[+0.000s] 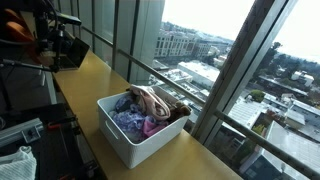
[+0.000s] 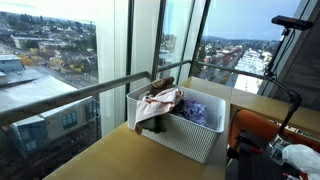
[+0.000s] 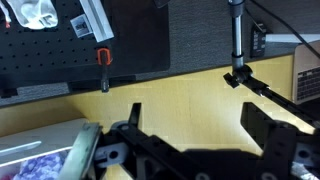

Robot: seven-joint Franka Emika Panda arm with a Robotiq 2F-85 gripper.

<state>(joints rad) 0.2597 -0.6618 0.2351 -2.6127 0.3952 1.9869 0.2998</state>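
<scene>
tool (image 3: pixel 192 112) spread wide, empty, above smooth wooden table (image 3: pixel 160 88); white plastic bin (image 3: pixel 45 136) of crumpled cloth (image 3: pixel 40 165) beside.

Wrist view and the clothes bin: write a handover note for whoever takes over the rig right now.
Gripper: open, empty, over bare tabletop, touching nothing.
White bin: on the wooden table by the window; its corner shows at the lower left of the wrist view, beside the gripper.
Clothes: heaped in the bin, with a pink-beige piece draped over the rim.
Done: nothing picked up.
Left: all handling of the clothes.
</scene>
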